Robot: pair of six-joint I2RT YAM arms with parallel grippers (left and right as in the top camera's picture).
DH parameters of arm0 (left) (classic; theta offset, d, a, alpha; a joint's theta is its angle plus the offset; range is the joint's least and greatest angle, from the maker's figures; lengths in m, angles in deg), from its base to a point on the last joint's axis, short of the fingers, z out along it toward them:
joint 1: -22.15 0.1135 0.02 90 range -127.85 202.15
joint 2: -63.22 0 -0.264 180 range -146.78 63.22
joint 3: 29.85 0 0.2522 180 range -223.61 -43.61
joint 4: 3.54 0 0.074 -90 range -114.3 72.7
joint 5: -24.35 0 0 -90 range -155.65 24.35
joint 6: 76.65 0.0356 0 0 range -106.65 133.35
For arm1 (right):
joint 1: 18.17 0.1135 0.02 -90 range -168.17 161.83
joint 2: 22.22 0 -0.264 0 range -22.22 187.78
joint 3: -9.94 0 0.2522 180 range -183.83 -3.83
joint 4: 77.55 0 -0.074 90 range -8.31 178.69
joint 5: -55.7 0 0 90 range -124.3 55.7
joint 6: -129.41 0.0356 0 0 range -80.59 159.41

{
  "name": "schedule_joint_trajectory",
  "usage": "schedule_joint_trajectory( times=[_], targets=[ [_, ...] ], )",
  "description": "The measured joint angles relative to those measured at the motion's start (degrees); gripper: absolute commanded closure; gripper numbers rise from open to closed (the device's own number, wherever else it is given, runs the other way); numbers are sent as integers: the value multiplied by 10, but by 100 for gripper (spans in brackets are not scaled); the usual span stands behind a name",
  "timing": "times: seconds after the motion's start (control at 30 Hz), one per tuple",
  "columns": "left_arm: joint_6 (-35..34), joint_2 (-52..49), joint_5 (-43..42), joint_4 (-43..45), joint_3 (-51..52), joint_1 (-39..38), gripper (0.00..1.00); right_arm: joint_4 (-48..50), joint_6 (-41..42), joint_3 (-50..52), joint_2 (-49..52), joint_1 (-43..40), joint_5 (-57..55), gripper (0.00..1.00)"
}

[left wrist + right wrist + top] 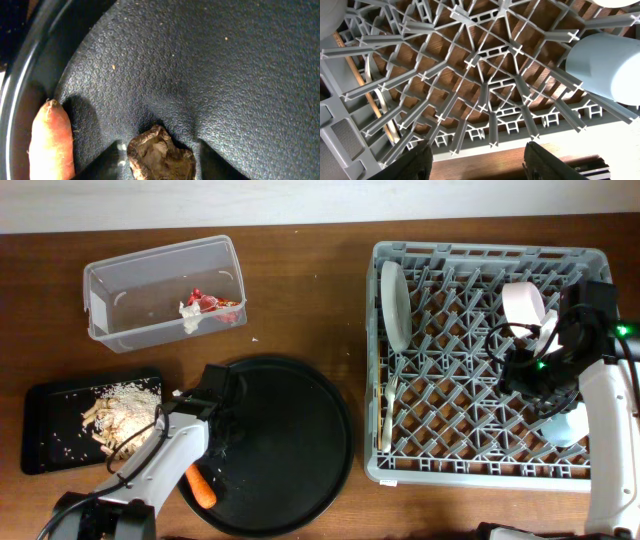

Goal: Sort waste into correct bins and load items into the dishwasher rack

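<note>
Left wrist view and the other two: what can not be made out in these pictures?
- Brown bit: left wrist view, lower part cut by bottom edge; grip by left claw unclear.
- Carrot: same view, lower end cut by bottom edge.
- Pale blue cup: right wrist view, cut by right edge.

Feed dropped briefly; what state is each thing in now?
Left gripper: open, straddling the brown bit.
Brown bit: lying on the round black tray.
Carrot: lying near that tray's rim.
Right gripper: open, empty, over the dishwasher rack.
Plate: upright in the rack.
Fork: lying in the rack.
Bowl: in the rack.
Pale blue cup: in the rack.
Clear tub: holds red wrapper and white scraps.
Flat black tray: holds rice-and-pasta scraps.
</note>
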Motion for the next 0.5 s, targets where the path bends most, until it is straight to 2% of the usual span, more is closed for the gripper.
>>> schedule_joint_trajectory(
  times=[0.07,0.17,0.27,0.4,0.5],
  targets=[
    [1,0,-2,0,0,0,70,0,0,0,0,0,0,38],
    [1,0,-2,-5,-1,0,96,0,0,0,0,0,0,38],
    [23,0,-2,-25,-14,1,99,0,0,0,0,0,0,38],
    [49,1,-6,-110,-104,10,99,0,0,0,0,0,0,38],
    [62,20,-12,-146,-174,68,99,0,0,0,0,0,0,38]
  ],
)
